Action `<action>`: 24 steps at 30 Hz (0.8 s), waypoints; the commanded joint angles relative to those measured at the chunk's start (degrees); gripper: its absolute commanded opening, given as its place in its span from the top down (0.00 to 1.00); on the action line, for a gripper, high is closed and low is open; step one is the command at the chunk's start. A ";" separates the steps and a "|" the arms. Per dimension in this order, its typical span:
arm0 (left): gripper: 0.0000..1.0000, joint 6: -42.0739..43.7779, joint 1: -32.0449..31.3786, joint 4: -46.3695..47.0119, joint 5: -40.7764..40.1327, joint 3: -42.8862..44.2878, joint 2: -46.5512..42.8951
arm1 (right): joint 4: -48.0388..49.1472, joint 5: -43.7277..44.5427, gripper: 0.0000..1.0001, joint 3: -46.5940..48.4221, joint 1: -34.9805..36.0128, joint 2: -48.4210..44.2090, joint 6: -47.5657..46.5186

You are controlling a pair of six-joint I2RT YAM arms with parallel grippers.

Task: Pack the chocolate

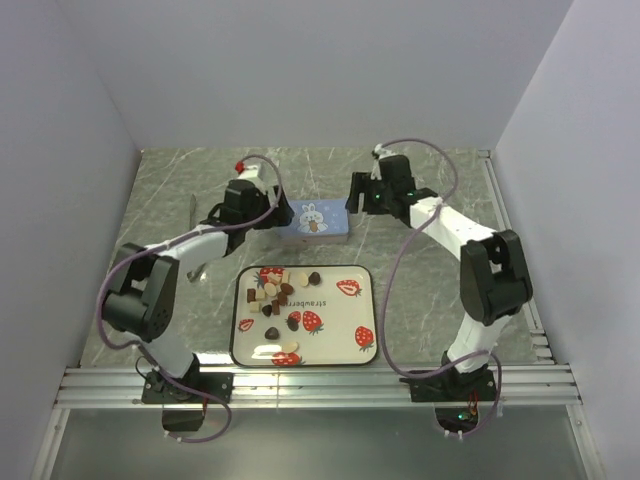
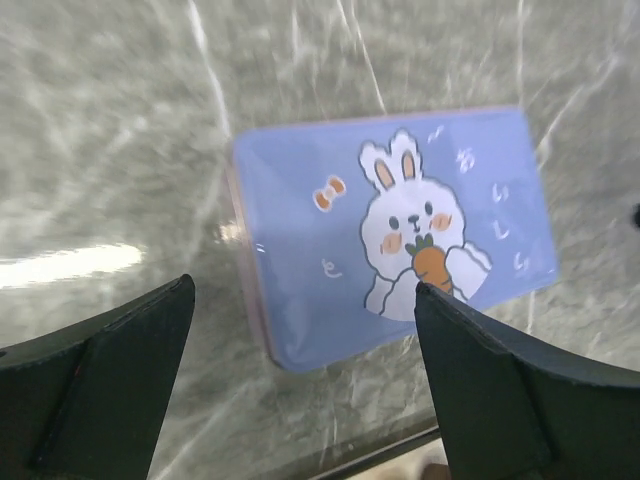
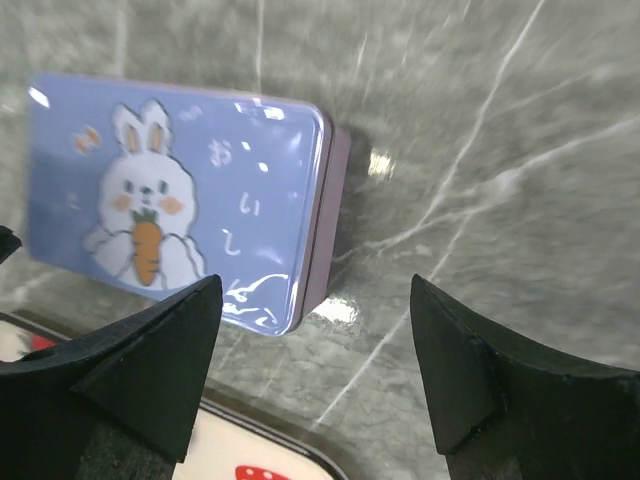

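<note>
- Left gripper [image 1: 274, 212] hovers low at the left end of the blue rabbit tin [image 1: 315, 222], jaws apart, holding nothing.
- Left wrist view: tin [image 2: 400, 230] lies flat between and beyond the two dark fingers [image 2: 120, 370], with no contact seen.
- Right gripper [image 1: 356, 196] is at the tin's right end, jaws also spread wide and empty.
- Right wrist view: tin [image 3: 190, 190] has its lid on, and the corner sits just beyond the fingers [image 3: 500, 370].
- Chocolate [image 1: 278, 290] is on the strawberry tray [image 1: 335, 345], mostly in the far-left part, with a few pieces near the front edge.
- The tin sits on the marble table [image 1: 320, 175] just beyond the tray's far edge.
</note>
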 commanded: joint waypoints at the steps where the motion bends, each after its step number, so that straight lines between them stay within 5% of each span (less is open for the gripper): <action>1: 0.02 0.80 3.73 1.98 -1.25 -1.38 -5.86 | 2.89 -1.52 0.17 -0.20 -3.12 -5.81 -1.11; 12: 0.01 -0.44 18.67 0.05 -0.89 -2.26 -17.02 | 8.35 -4.60 0.17 -5.02 -13.50 -12.66 1.26; 24: 0.01 1.50 19.74 -7.78 -7.22 -5.51 -32.58 | 10.11 -0.82 0.17 -14.08 -14.20 -29.80 1.44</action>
